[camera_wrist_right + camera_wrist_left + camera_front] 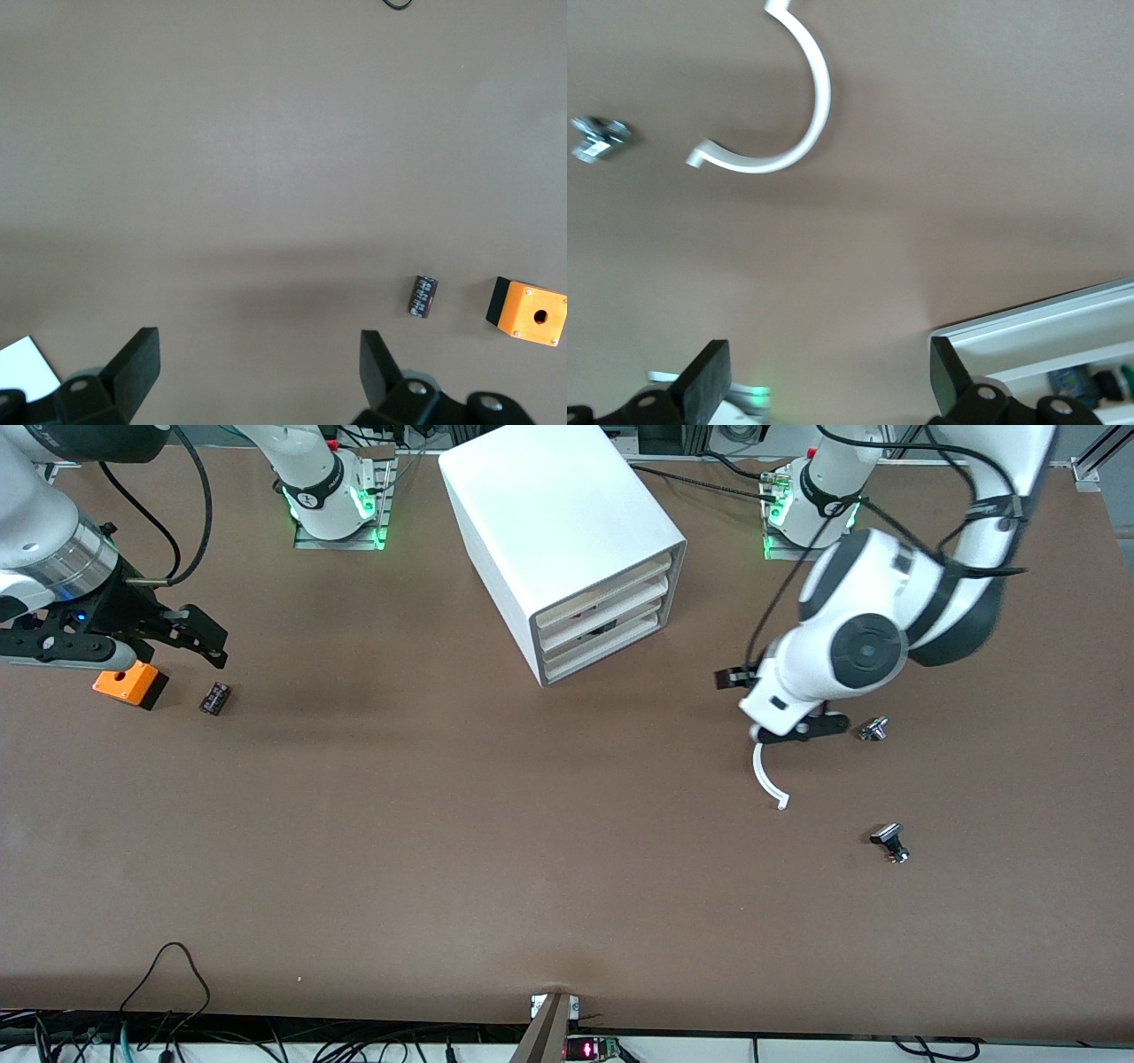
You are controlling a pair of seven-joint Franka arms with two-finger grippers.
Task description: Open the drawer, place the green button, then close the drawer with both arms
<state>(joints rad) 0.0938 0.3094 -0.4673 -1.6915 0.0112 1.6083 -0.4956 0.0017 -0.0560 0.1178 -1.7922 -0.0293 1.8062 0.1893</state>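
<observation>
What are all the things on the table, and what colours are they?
cabinet: one, white, three drawers, between the two arm bases.
lowest drawer: one, white, looks shut.
orange box: one, orange with black base, toward the right arm's end of the table.
small dark cylinder: one, dark, beside the orange box.
curved strip: one, white, below the left gripper.
silver-and-black parts: two, one beside the left gripper, one nearer the front camera.
green button: not visible on the table.
table: one, brown.
left gripper: one, black, jaws open, well above the table beside the cabinet's front.
right gripper: one, black, jaws open, above the orange box.
</observation>
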